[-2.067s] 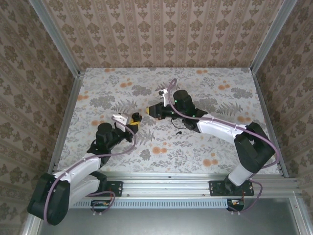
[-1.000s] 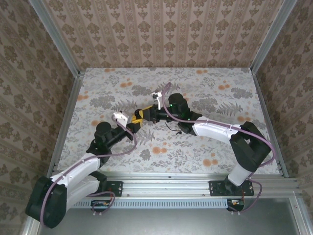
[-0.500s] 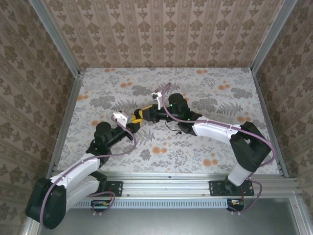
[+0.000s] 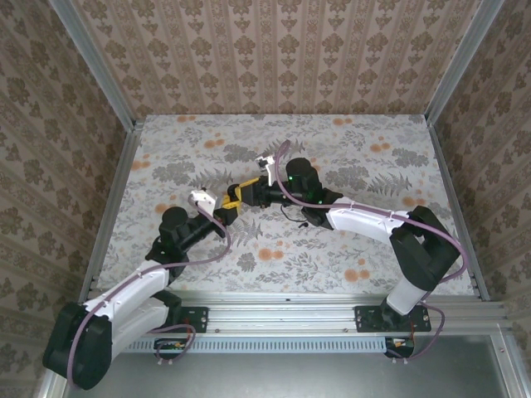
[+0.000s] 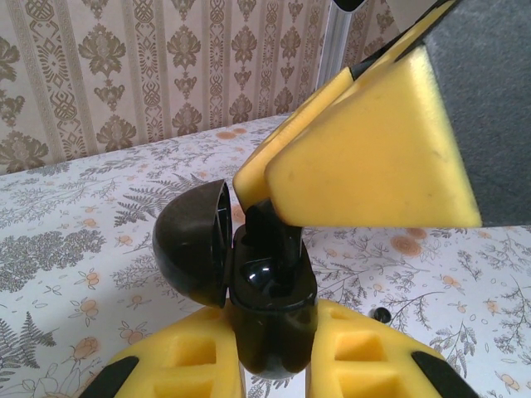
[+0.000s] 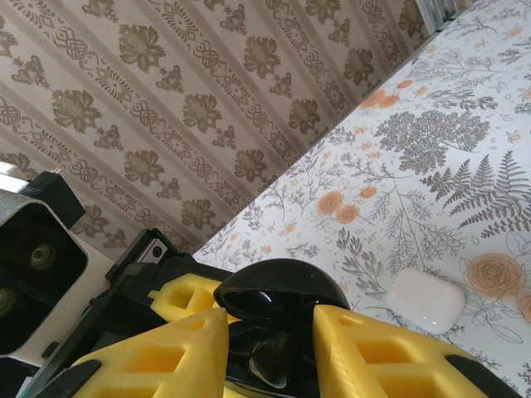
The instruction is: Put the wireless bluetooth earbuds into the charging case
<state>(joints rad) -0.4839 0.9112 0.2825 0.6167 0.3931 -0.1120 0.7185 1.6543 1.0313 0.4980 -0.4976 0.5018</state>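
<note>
The charging case [image 5: 270,307] I see is glossy black, not white. It stands upright between the yellow pads of my left gripper [image 5: 270,352], which is shut on it, and its round lid [image 5: 192,249] is swung open to the left. My right gripper [image 6: 270,348] hangs right over the case mouth, opening around a black earbud [image 6: 280,365]. The earbud's lower end [image 5: 270,236] reaches down into the case well. In the top view the left gripper [image 4: 221,213] and right gripper [image 4: 241,194] meet at the table's middle. No white earbuds are in view.
A small white glossy pebble-shaped case [image 6: 426,300] lies shut on the flowered tabletop [image 4: 348,157], beyond the grippers. A tiny black piece [image 5: 380,315] rests on the table to the right of my left gripper. Patterned walls enclose the table on three sides.
My right gripper has moved left with the earbud and come over the case held by my left gripper. Over the last half second almost nothing has shifted.
</note>
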